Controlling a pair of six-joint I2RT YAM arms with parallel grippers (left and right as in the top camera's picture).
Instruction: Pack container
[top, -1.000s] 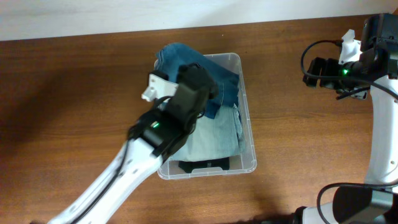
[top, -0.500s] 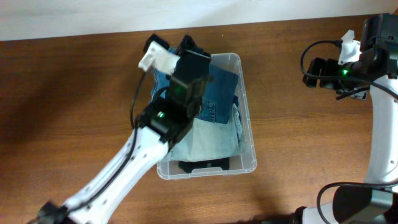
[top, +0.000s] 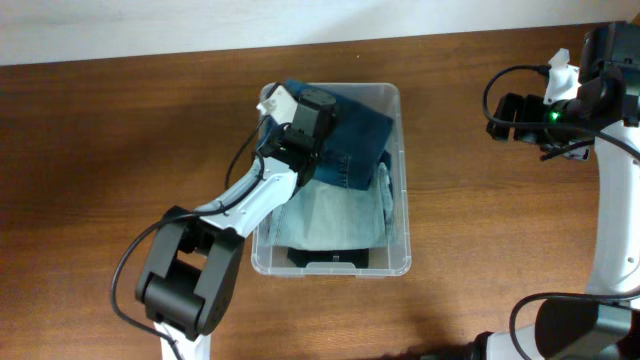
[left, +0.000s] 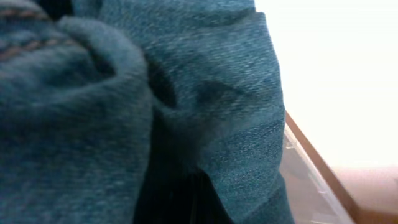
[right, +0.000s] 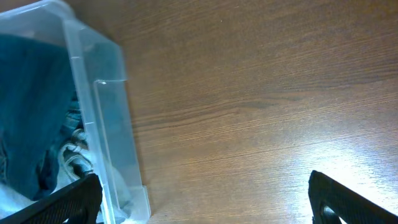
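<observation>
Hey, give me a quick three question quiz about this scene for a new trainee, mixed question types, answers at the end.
1. True or false: the right gripper is inside the container.
2. Which gripper is down on the dark jeans? A left gripper, B right gripper, C both.
3. What colour is the item at the container's end nearest the robot's bases?
Key: 1 false; 2 A; 3 black.

The container (top: 403, 205) holds an upper garment (top: 355, 150) at its far end, overlapping a lower garment (top: 335, 215) nearer. The left gripper (top: 318, 108) is over its far-left corner, seemingly against cloth. The right gripper (right: 205, 202) is well apart to the right.
</observation>
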